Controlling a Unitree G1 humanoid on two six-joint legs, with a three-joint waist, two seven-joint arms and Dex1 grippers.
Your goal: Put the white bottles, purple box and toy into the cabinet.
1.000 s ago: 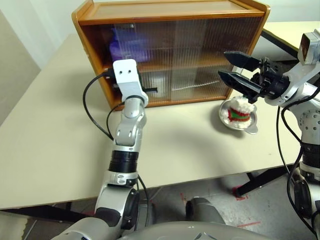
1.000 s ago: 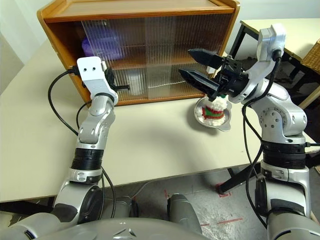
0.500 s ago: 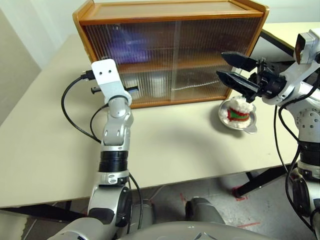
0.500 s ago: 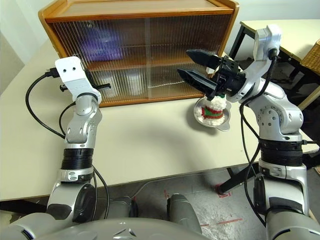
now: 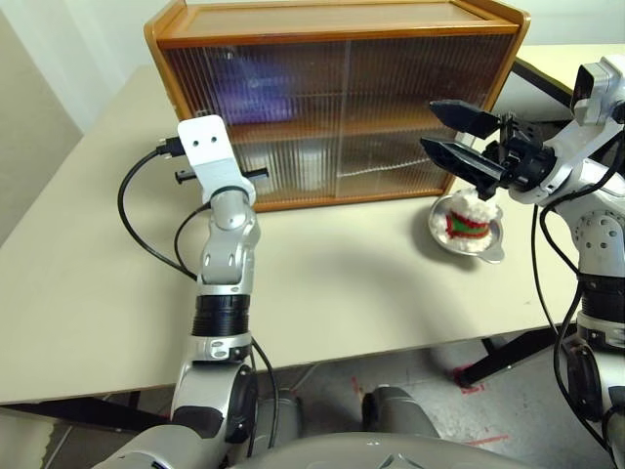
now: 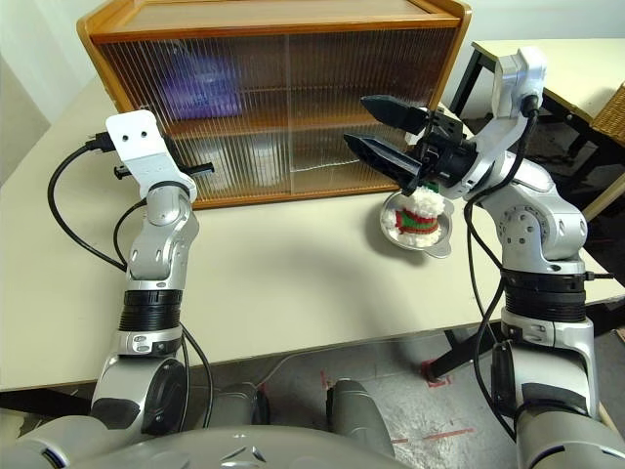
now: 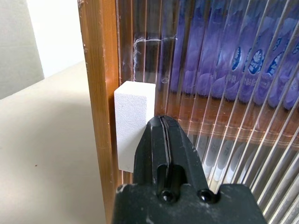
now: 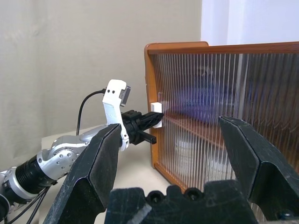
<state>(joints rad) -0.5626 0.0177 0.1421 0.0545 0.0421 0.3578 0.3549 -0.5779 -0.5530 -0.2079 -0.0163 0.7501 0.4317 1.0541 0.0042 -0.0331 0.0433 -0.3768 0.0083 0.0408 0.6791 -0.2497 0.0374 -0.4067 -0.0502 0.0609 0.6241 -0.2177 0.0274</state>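
- Clearly, the toy [image 6: 423,207] is the one task thing outside the cabinet [image 6: 273,98]; it sits in a steel bowl [image 6: 393,234] on the table [image 6: 293,283], just off the cabinet's right front corner.
- Directly above it hangs the right gripper [image 6: 376,132], its two fingers spread wide and empty, pointing sideways toward the robot's left and not down at the toy.
- So the toy lies below and a little behind the fingertips, closer to the wrist; reaching it would, by my reading, call for the gripper to tip downward.
- Meanwhile the left gripper [image 7: 161,135] is pinched fully together, holding nothing, its tip against the white handle [image 7: 134,116] at the cabinet's left edge.
- Both sliding doors look drawn across the front; the purple box [image 5: 249,88] shows blurred on the upper shelf, a white bottle [image 5: 308,166] below it.
- Of the two arms, the right is much nearer the toy.
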